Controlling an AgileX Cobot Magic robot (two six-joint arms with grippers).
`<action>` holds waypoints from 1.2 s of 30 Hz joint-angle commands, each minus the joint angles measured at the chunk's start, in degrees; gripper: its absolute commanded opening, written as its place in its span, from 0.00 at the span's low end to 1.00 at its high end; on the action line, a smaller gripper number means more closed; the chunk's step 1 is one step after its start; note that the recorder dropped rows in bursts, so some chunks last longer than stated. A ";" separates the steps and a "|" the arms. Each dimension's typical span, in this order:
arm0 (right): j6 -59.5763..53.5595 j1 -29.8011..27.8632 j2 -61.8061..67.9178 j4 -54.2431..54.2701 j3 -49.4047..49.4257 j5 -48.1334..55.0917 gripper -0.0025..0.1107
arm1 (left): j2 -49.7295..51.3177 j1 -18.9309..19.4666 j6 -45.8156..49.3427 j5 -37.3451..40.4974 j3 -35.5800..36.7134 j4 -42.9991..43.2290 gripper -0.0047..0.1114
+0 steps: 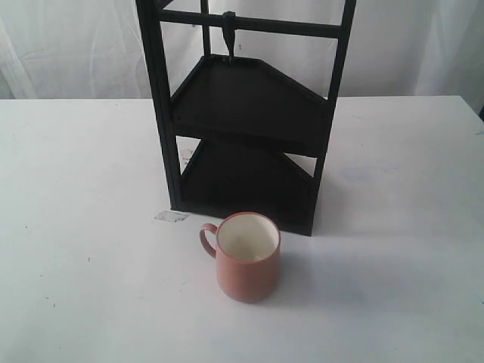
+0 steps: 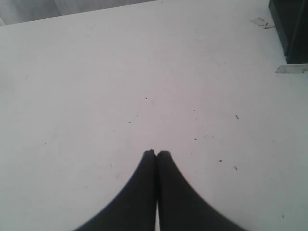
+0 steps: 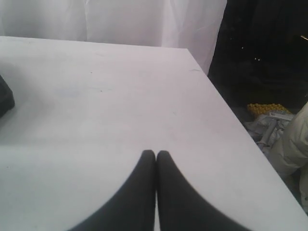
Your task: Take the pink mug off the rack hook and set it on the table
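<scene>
Two tools, left tool [image 2: 156, 153] and right tool [image 3: 156, 153], tips together, seemingly empty, above table [image 2: 96, 72].

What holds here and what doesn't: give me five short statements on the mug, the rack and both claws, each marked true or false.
1. The pink mug stands upright on the table. True.
2. The mug hangs from the rack hook. False: the hook is bare, and the mug sits on the table just in front of the rack.
3. In the exterior view, the mug's handle points to the left. True.
4. The left claw is open. False: it is shut, fingers together, holding nothing.
5. The right claw grips the mug. False: it is shut on nothing over bare table, with no mug in its view.
</scene>
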 commanded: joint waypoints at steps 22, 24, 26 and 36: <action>0.28 -0.13 -0.29 -0.71 0.06 1.20 0.02 | -0.23 -0.44 -0.06 0.16 0.11 -0.32 0.04; 0.28 -0.13 -0.29 -0.71 0.06 1.20 0.02 | -0.23 -0.44 -0.06 0.16 0.11 -0.32 0.04; 0.28 -0.13 -0.29 -0.71 0.06 1.20 0.02 | -0.23 -0.44 -0.06 0.16 0.11 -0.32 0.04; 0.28 -0.13 -0.29 -0.71 0.06 1.20 0.02 | -0.23 -0.44 -0.06 0.16 0.11 -0.32 0.04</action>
